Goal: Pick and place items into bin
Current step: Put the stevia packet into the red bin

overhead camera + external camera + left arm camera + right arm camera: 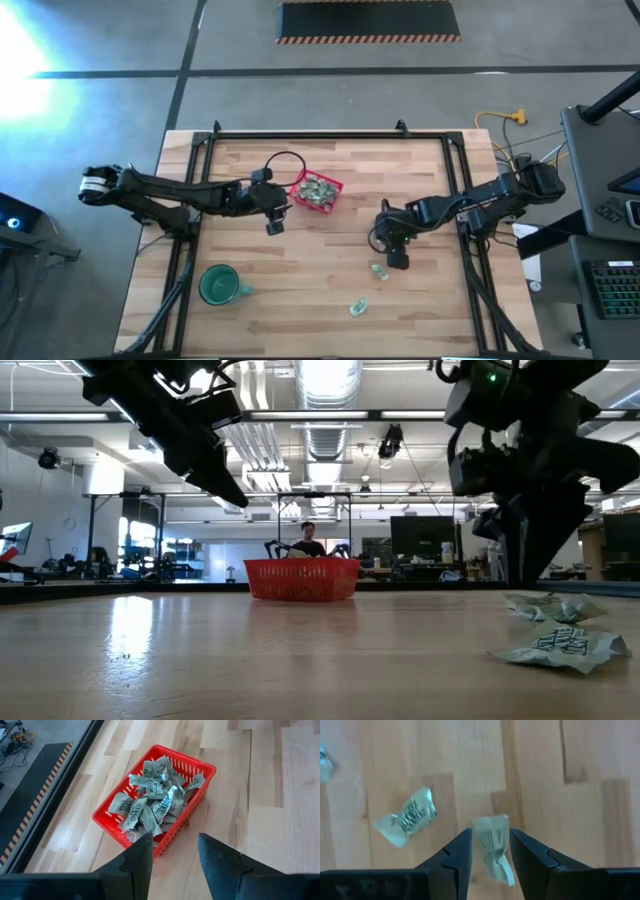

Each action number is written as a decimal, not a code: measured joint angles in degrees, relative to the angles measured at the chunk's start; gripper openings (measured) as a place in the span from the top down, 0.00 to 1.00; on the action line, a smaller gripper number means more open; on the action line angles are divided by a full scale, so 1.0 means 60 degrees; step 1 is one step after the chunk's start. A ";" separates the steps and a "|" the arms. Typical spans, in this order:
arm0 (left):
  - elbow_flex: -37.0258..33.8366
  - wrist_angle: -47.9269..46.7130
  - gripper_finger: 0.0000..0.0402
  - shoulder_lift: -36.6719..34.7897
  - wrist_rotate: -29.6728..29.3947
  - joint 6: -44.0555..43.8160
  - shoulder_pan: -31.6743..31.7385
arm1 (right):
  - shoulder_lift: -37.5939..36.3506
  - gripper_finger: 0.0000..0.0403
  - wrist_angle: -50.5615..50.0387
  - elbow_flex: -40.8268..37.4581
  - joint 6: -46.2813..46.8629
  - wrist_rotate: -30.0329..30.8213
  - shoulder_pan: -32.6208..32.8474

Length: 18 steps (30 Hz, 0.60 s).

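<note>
The red mesh basket (340, 186) stands at the table's far middle, with several pale green-and-white wrapped items (150, 802) heaped inside. My left gripper (172, 840) hovers open just on its near side, above the table. My right gripper (490, 832) is low over the table's right middle, pointing steeply down, open, with one wrapped item (492, 847) lying between its fingers. A second item (406, 817) lies beside it and a third item (357, 308) lies nearer the front edge. My right gripper's fingers (457, 855) stand on either side of the wrapped item, along its two long edges (482, 840), coming at it steeply from above. The item lies on the table. I cannot tell whether the fingers touch it.
A dark-green mug (218, 285) stands near the front left. A black frame (330, 135) runs along the table's far and side edges. Bare wood lies between the basket and the loose items. A person shows far behind the basket (300, 580) in the low view.
</note>
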 joint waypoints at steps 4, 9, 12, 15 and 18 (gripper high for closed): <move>0.0000 0.0000 0.65 0.0000 0.0002 -0.0004 0.0000 | 0.0004 0.70 0.0038 -0.0227 0.0252 0.0256 0.0026; -0.0004 0.0050 0.65 0.0000 0.0002 -0.0004 0.0000 | 0.0007 0.70 0.0375 -0.0518 0.0388 0.0255 0.0029; -0.0004 0.0040 0.65 0.0000 0.0002 -0.0004 0.0000 | 0.0007 0.70 0.1007 -0.0738 0.0421 0.0252 0.0077; 0.0004 0.0060 0.65 0.0000 0.0003 -0.0004 0.0000 | 0.0007 0.70 0.1370 -0.0847 0.0421 0.0234 0.0184; -0.0007 0.0069 0.65 0.0000 0.0005 -0.0004 0.0000 | 0.0007 0.70 0.1413 -0.0884 0.0479 0.0230 0.0303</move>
